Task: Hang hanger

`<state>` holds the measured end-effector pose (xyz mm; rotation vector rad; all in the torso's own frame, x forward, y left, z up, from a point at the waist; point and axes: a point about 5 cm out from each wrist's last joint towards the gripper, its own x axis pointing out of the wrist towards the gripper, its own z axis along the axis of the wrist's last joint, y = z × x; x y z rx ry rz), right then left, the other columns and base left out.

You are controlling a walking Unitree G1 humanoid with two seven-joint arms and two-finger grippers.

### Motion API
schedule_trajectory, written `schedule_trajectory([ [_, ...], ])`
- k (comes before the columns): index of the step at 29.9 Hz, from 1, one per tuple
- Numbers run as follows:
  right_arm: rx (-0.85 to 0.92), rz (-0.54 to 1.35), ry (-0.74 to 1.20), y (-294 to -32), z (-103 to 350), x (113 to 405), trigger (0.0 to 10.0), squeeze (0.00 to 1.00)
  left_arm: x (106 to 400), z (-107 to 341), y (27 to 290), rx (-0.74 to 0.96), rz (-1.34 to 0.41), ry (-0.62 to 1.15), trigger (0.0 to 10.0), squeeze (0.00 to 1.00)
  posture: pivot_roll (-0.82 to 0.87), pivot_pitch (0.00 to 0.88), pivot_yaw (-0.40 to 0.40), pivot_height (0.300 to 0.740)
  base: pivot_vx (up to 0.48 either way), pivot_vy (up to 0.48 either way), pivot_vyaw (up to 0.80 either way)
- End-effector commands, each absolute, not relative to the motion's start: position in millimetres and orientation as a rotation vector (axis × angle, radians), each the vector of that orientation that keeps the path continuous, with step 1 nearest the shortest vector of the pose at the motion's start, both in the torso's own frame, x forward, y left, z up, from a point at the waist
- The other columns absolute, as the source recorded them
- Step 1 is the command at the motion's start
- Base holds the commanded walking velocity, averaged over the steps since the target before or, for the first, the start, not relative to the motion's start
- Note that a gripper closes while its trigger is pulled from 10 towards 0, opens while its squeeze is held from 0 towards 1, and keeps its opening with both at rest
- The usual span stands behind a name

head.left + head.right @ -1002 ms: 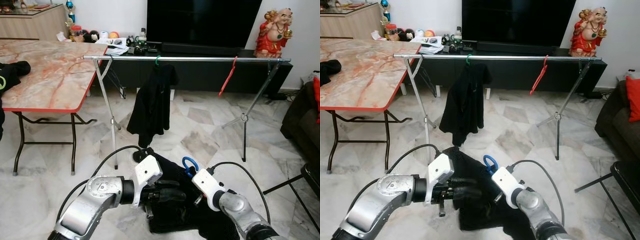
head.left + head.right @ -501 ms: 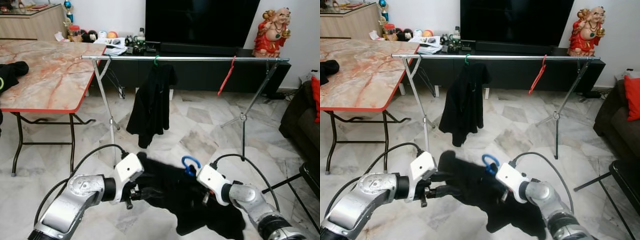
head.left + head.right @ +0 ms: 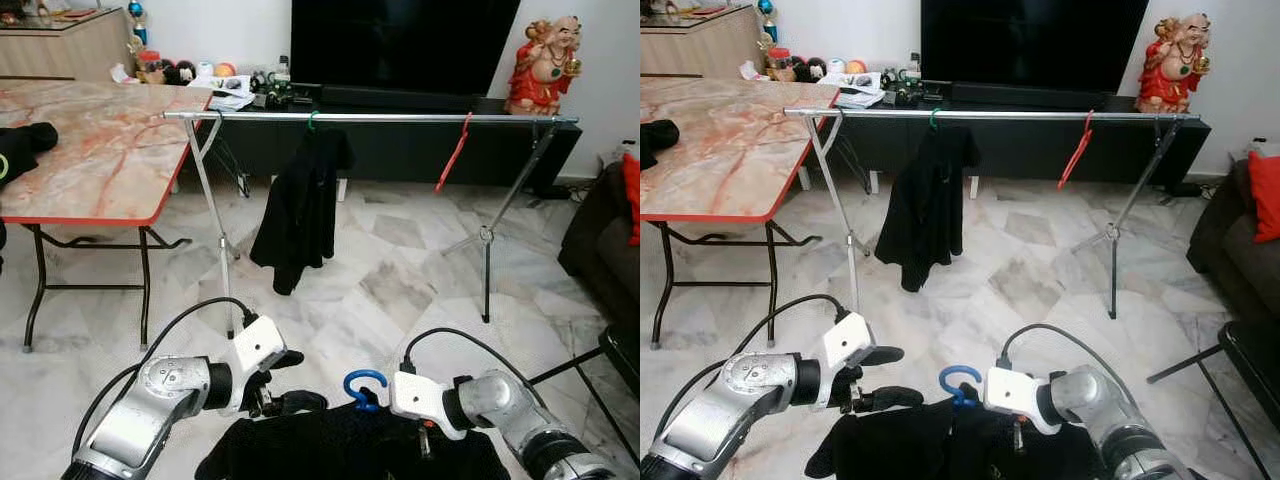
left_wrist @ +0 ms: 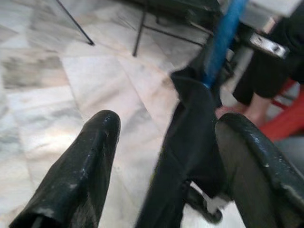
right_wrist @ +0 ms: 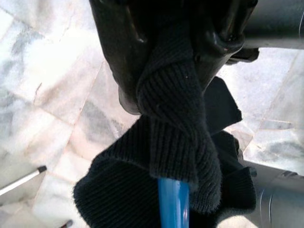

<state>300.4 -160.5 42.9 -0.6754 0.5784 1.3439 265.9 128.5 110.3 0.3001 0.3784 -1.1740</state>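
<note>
Carrying blue hanger (image 3: pixel 363 385) with black garment (image 3: pixel 940 440) low in front, well short of rail (image 3: pixel 370 118).
Right gripper (image 5: pixel 171 61) clamped on knit at hanger neck; left gripper (image 4: pixel 161 156) fingers apart, cloth between, not pinched. Best: raise hook above rail, keep hook upright, aim for gap between hung black top (image 3: pixel 300 205) and red hanger (image 3: pixel 455 150).

Head eyes look down; wrist cameras close on garment (image 5: pixel 175 142).

No text, label, brand or number is readable here; the small items on the far shelf (image 3: pixel 262 88) seem too blurred.
</note>
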Motion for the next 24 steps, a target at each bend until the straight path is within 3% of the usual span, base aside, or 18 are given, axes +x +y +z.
schedule_trajectory([
  [1, -0.664, 1.339, 0.502, -154.0, 56.8, 310.5, 0.0, 0.0, 264.3, 102.9, 130.7, 0.361, -1.187, 0.43, 10.0, 0.0, 0.17, 0.0, -0.079, 0.74, 0.0, 0.0, 0.0],
  [12, -0.619, 1.485, 0.45, -135.1, 69.5, 312.2, 0.0, 0.0, 271.4, 99.1, 119.9, 0.372, -1.189, 0.414, 10.0, 0.0, 0.16, 0.0, -0.072, 0.74, 0.0, 0.0, 0.0],
  [24, -0.648, 1.464, 0.407, -125.2, 82.7, 323.6, 0.0, 0.0, 268.1, 97.6, 119.5, 0.378, -1.251, 0.456, 10.0, 0.0, 0.16, 0.0, -0.07, 0.74, 0.0, 0.0, 0.0],
])
